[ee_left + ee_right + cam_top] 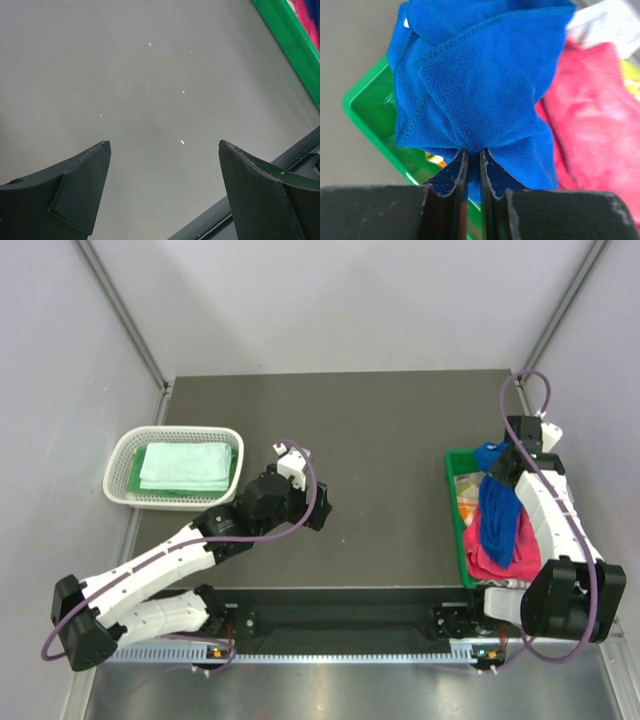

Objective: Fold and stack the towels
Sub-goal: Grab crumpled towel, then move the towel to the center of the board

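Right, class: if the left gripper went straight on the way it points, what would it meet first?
Probably the bare table: the left gripper, open, frames only tabletop ahead. The bin lies right of that line, though depth is unclear.

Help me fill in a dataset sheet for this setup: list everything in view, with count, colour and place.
Dark grey tabletop: one, under everything.
White plastic mesh basket: one, white, table's left side.
Pale mint folded towel: one, on top inside the basket.
Green folded towel: one, beneath the mint one.
Green plastic bin: one, table's right edge.
Royal blue terry towel: one, hanging above the bin.
Pink towel: one, in the bin.
Other cloth: count unclear, pale and yellowish, mostly hidden in the bin.
Left arm: one, white and black, over bare table, jaws open.
Right arm: one, over the bin, jaws shut on the blue towel.
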You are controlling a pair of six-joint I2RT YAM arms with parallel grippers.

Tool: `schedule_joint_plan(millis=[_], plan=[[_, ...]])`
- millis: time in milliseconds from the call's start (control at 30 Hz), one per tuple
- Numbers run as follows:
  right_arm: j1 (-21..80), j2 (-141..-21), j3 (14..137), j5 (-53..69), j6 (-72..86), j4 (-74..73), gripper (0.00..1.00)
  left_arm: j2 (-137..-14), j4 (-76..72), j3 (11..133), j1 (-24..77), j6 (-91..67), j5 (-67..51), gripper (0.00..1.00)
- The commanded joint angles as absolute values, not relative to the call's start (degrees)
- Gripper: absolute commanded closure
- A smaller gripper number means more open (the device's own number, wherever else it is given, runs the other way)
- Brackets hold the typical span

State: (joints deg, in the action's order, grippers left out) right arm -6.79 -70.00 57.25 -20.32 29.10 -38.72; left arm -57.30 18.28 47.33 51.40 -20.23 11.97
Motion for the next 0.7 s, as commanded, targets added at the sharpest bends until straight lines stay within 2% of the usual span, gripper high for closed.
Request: schedule_joint_plan(millis=[0, 433, 667], plan=[[-3.9, -71.8, 60.4, -19.5, 28.7, -35.9, 1.0, -57.5, 17.9, 48.7, 51.2, -19.8, 13.6, 0.07], [-1.3, -73.3, 62.9, -19.8, 27.7, -35.6, 1.0, -57.8, 19.8, 50.4, 49.7, -20.3, 13.2, 0.08], [-0.4, -73.5, 78.2, -14.3, 25.3, -38.1, 1.0, -58.0, 20.7, 53.1, 46.6, -20.0, 11.4, 0.09]])
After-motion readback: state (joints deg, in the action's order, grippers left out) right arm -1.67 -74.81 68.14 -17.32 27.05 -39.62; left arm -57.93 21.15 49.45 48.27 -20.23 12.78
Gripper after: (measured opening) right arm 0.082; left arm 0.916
